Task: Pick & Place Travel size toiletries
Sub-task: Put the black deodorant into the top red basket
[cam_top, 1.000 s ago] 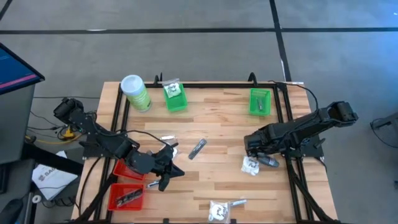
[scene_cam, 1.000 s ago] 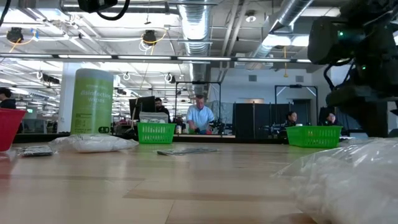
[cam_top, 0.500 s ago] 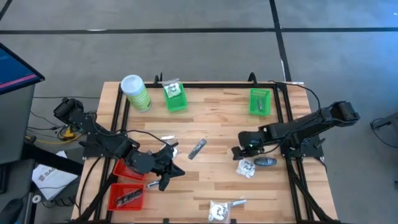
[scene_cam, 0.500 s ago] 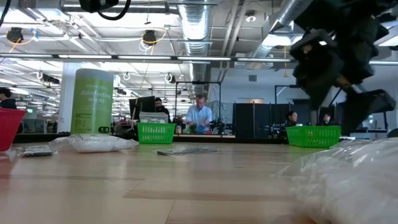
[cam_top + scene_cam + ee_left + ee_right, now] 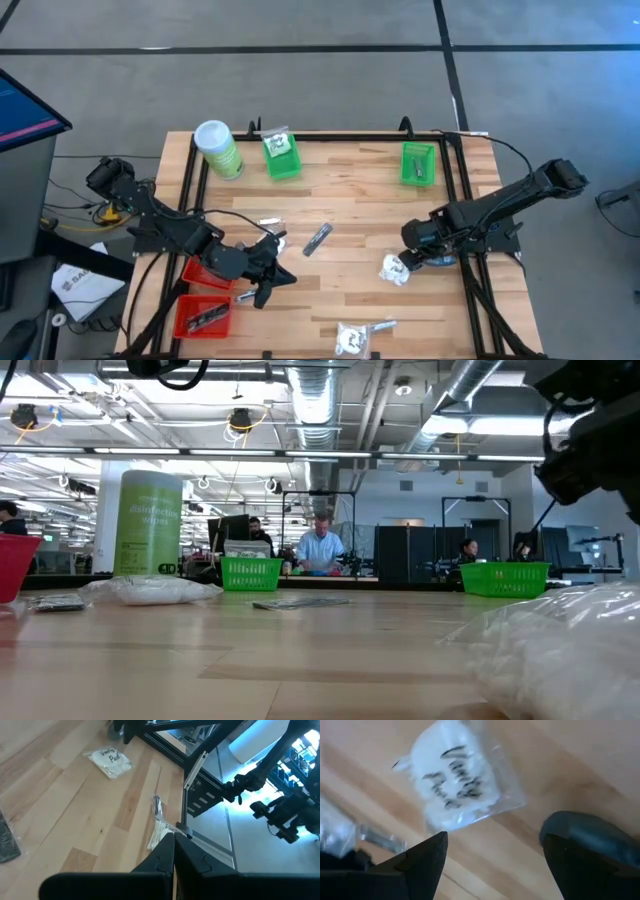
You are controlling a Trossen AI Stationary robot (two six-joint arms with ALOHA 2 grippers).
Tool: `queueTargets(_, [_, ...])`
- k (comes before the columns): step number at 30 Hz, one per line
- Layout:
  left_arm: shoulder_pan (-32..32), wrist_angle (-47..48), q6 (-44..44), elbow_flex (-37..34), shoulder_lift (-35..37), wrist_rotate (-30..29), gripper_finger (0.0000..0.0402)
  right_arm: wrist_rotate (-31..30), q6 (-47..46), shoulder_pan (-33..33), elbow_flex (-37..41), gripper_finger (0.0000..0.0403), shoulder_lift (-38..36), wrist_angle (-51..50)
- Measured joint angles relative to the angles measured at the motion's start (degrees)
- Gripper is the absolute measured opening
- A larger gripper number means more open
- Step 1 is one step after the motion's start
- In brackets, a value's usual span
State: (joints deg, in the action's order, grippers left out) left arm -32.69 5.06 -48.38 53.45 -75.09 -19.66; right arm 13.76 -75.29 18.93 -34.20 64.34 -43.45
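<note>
Overhead: you have the right gripper (image 5: pixel 408 262) low over the right side of the table (image 5: pixel 350 200), fingers apart, nothing between them. A white packet (image 5: pixel 393 268) lies just in front of it and a dark oval piece (image 5: pixel 437 263) is mostly under the arm. The left gripper (image 5: pixel 272 282) waits near the red baskets (image 5: pixel 205 300), fingers together. A grey stick (image 5: pixel 318 238) lies mid-table; another packet (image 5: pixel 352 339) sits at the near edge. Green baskets (image 5: pixel 283 157) and a green canister (image 5: pixel 217 148) stand along the far edge.

Low: crinkly plastic (image 5: pixel 560 650) fills the right foreground; people work in the room behind.

Left wrist: your shut fingers (image 5: pixel 172 857) point across the table toward a white packet (image 5: pixel 110 760).

Right wrist: your spread fingers (image 5: pixel 427 857) frame the printed packet (image 5: pixel 457 782); the oval piece (image 5: pixel 585 832) lies beside it.
</note>
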Motion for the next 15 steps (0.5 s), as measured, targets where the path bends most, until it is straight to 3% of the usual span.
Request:
queueTargets(5, [0.0, 0.0, 0.1, 0.0, 0.0, 0.0, 0.0001, -1.3, 5.8, 3.0, -4.3, 0.0318, -0.7, -2.9])
queueTargets(12, [0.0, 0.0, 0.1, 0.0, 0.0, -0.1, 0.0001, -6.3, 9.5, 4.3, -10.2, 0.0318, 2.8, -27.3])
queueTargets(15, [0.1, 0.0, 0.1, 0.0, 0.0, -0.3, 0.0001, -6.2, 11.1, 5.6, -10.2, 0.0318, 5.0, -28.4])
